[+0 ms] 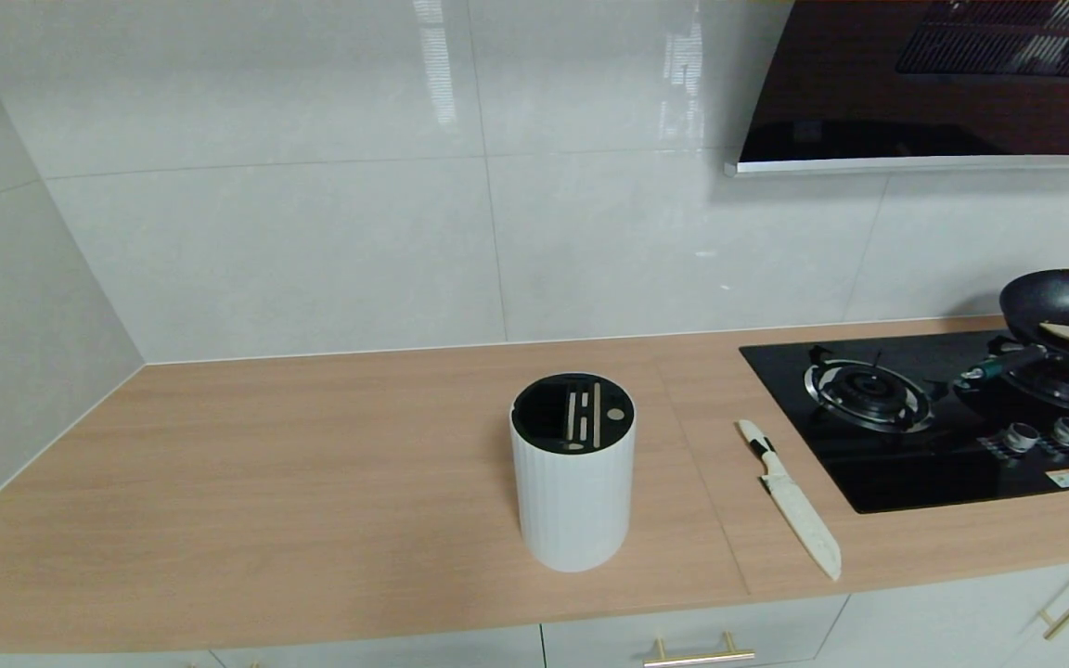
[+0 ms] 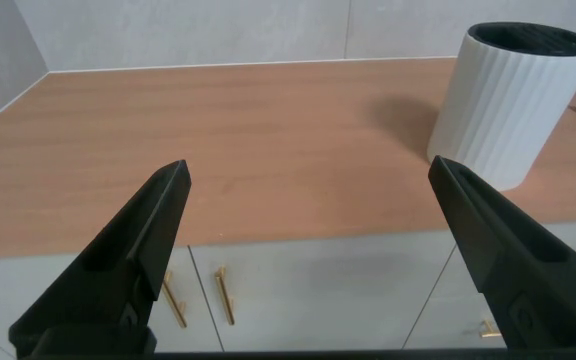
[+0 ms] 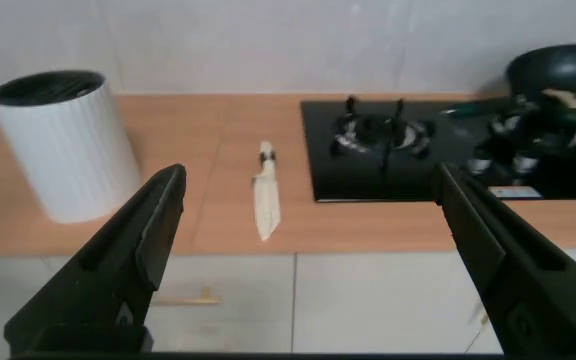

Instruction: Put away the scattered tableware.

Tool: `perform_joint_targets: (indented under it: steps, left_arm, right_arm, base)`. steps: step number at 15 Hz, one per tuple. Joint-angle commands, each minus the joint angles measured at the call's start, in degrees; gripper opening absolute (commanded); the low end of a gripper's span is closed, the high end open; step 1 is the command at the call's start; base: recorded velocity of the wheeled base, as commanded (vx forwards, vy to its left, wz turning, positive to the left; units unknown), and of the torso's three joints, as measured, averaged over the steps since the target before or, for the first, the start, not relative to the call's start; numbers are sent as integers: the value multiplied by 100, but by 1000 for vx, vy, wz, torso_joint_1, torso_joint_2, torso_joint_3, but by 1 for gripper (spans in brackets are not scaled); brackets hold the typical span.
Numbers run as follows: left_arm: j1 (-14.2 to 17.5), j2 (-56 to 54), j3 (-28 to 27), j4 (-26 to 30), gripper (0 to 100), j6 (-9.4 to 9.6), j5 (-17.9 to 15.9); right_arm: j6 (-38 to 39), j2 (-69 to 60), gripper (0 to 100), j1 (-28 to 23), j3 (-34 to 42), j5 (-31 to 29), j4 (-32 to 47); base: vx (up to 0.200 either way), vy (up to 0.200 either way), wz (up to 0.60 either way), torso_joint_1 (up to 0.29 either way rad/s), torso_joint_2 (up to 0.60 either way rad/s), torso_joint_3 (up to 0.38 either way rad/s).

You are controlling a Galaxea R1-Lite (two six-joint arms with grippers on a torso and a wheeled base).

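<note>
Knife (image 1: pixel 787 496) lay flat on the worktop (image 1: pixel 312 482), between the white ribbed holder (image 1: pixel 573 473) and the hob (image 1: pixel 943 417), touching neither. Left pincer (image 2: pixel 308 168) and right pincer (image 3: pixel 309 172) hung before the worktop's front edge, fingers wide apart, holding nothing.

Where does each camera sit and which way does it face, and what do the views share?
Head view: on the robot's head, facing forward and down at the counter, white holder, knife, hob and pan.
Left wrist view: on the left wrist, off the counter's front edge, facing the wall; the open left gripper frames it.
Right wrist view: on the right wrist, facing the same way; the open right gripper frames it.
Shared: the holder in all three; knife, hob and pan in head and right wrist.
</note>
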Motion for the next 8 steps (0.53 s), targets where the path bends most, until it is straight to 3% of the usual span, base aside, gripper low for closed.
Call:
perform_joint_targets:
  steps: [1,5,8]
  left_arm:
    - [1,0,1,-1,100,-4,1]
    - [1,0,1,-1,100,-4,1]
    - [1,0,1,-1,100,-4,1]
  right_arm:
    - [21,2444,100,28,-875,208,-122]
    - [12,5441,100,380,-2140,217,-272]
    - [-6,7630,100,371,-2747,173,-1467]
  base:
    - [0,0,0,0,0,0]
    - [0,0,0,0,0,0]
    - [0,0,0,0,0,0]
